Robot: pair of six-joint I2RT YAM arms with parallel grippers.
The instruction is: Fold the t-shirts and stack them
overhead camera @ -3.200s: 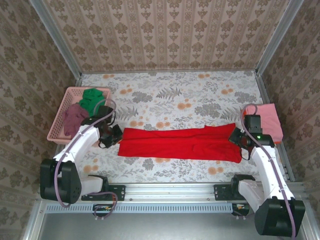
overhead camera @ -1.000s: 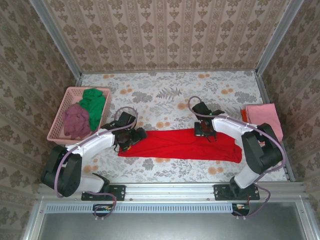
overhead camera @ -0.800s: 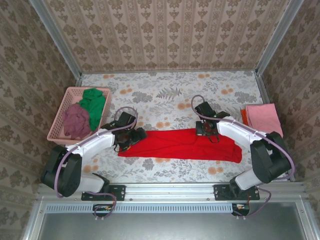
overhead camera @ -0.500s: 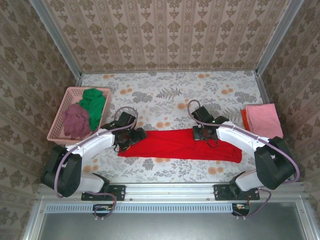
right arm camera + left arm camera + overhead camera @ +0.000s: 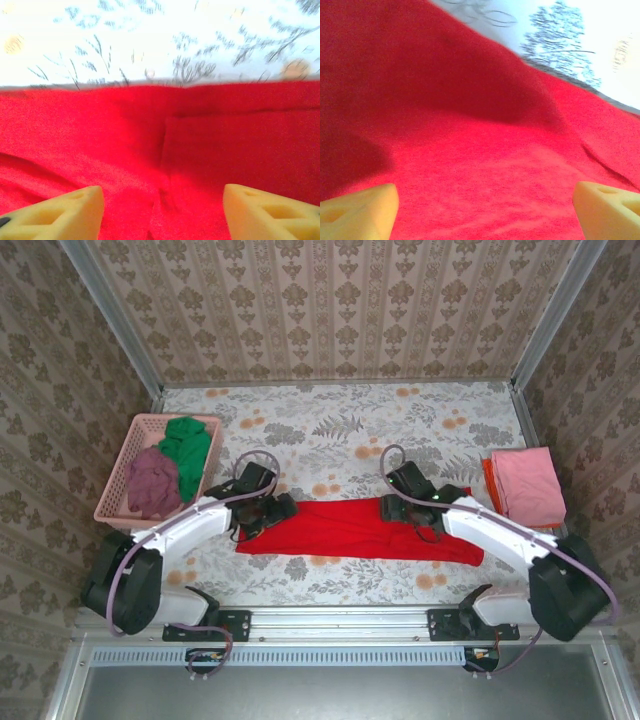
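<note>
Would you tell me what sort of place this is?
Probably a robot test booth, not a home: patterned wall panels box in a floral table, and two arms are bolted to a metal rail.

Both are the same build: glossy white plastic shells on the left arm (image 5: 178, 526) and the right arm (image 5: 497, 530), with chunky black joint housings at the shoulders and black wrist ends. Each has a thin greyish-lilac cable (image 5: 253, 456) looping off it and sits on a flat black base plate (image 5: 216, 624). The left fingertips (image 5: 359, 210) and right fingertips (image 5: 52, 212) are pale yellow foam wedges with little hollows in them.
</note>
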